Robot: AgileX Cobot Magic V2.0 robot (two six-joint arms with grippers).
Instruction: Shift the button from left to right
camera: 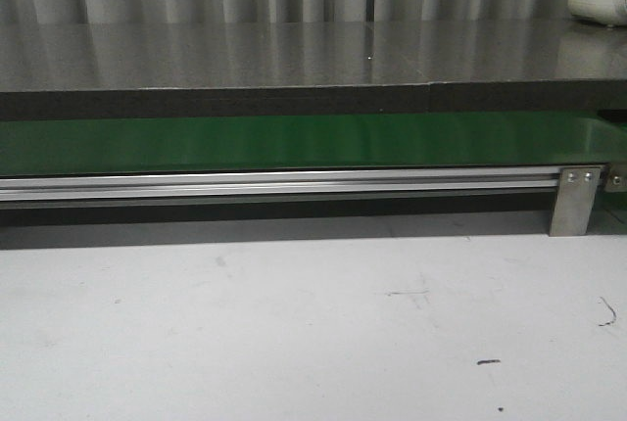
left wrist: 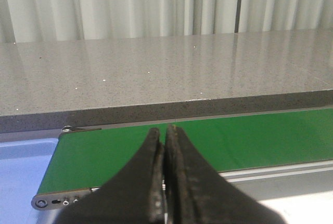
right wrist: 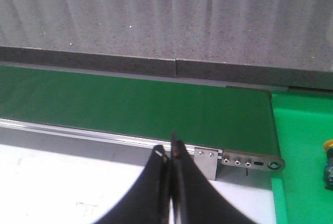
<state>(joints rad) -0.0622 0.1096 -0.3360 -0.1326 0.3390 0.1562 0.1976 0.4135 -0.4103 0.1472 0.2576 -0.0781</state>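
Note:
A small object with a yellow-orange top and a dark body (right wrist: 328,164), seemingly a button, shows cut off at the edge of the right wrist view. It lies on a green tray (right wrist: 302,146) beyond the belt's end. No button shows on the green conveyor belt (camera: 294,142) in any view. My left gripper (left wrist: 165,130) is shut and empty, over the belt's left end. My right gripper (right wrist: 169,151) is shut and empty, over the white table near the belt's right end. Neither gripper shows in the front view.
An aluminium rail (camera: 274,184) with a metal bracket (camera: 576,201) runs along the belt's front. A grey stone counter (camera: 294,54) lies behind it. A blue tray (left wrist: 21,174) sits off the belt's left end. The white table (camera: 294,333) is in front.

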